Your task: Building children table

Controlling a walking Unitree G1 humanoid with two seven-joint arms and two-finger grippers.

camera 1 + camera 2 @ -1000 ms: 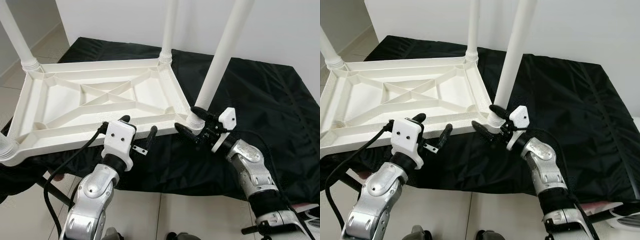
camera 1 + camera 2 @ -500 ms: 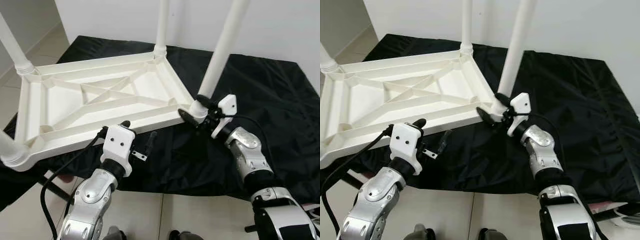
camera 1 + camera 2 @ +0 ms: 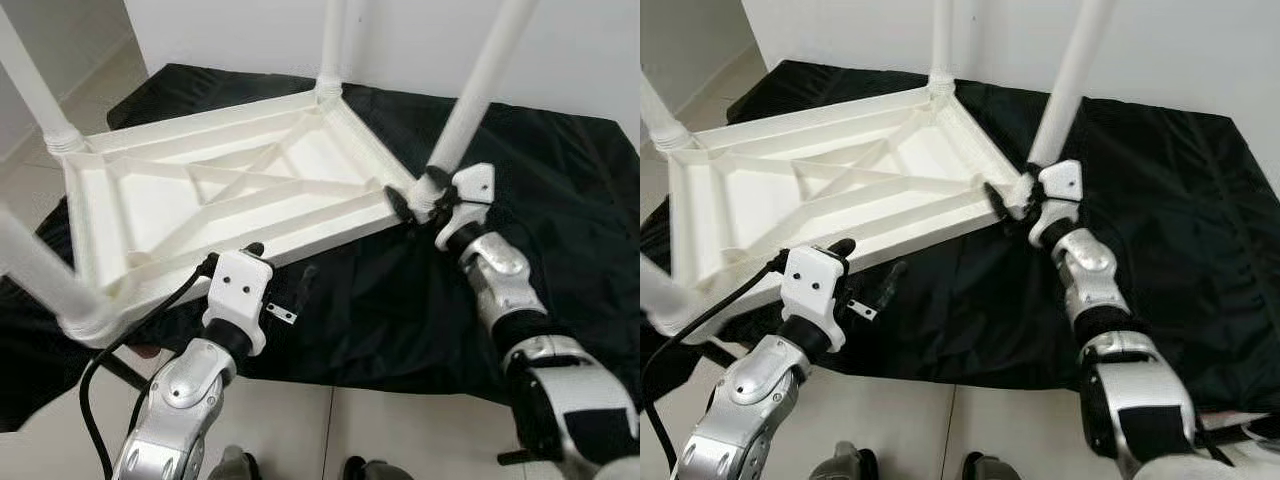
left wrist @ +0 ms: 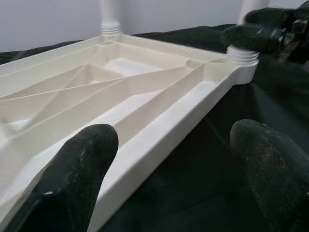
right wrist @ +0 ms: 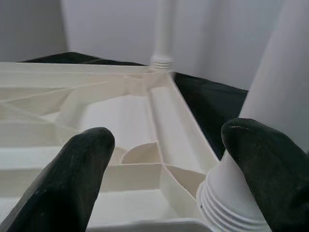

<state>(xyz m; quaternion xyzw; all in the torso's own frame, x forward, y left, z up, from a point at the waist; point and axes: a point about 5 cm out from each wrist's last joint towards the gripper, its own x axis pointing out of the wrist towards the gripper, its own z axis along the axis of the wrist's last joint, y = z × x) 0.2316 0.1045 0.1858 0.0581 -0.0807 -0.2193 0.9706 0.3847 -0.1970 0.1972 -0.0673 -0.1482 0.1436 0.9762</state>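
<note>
Nearest the camera, the left gripper (image 3: pixel 278 270) hovered at the near long edge of the upturned white children's table (image 3: pixel 230 195), its jaws spread wide with one finger over the rim and the other out above the black cloth (image 3: pixel 400 310). In the left wrist view both black fingers (image 4: pixel 82 169) were blurred by closeness, and the table's rim ran between them without clearly touching either. A black cable (image 3: pixel 140 330) trailed from that wrist down toward the tiled floor (image 3: pixel 330 430).

The table lay upside down on the black cloth, ribbed underside up, with its near left corner hanging past the cloth's near edge. The near left leg (image 3: pixel 40 280) was cut off by the picture's edge.

Farther on, the right gripper (image 3: pixel 420 200) sat at the table's near right corner, its jaws held apart on either side of the threaded base of the right leg (image 3: pixel 480 90). Whether the fingers pressed on the leg could not be told; the right wrist view showed one finger (image 5: pixel 260 164) lying against the leg's collar and the other over the tabletop's hollow.

The far left leg (image 3: pixel 35 85) and the far leg (image 3: pixel 330 45) stood upright at their corners, their tops cut off above. The cloth's far edge met a white wall (image 3: pixel 580 60).
</note>
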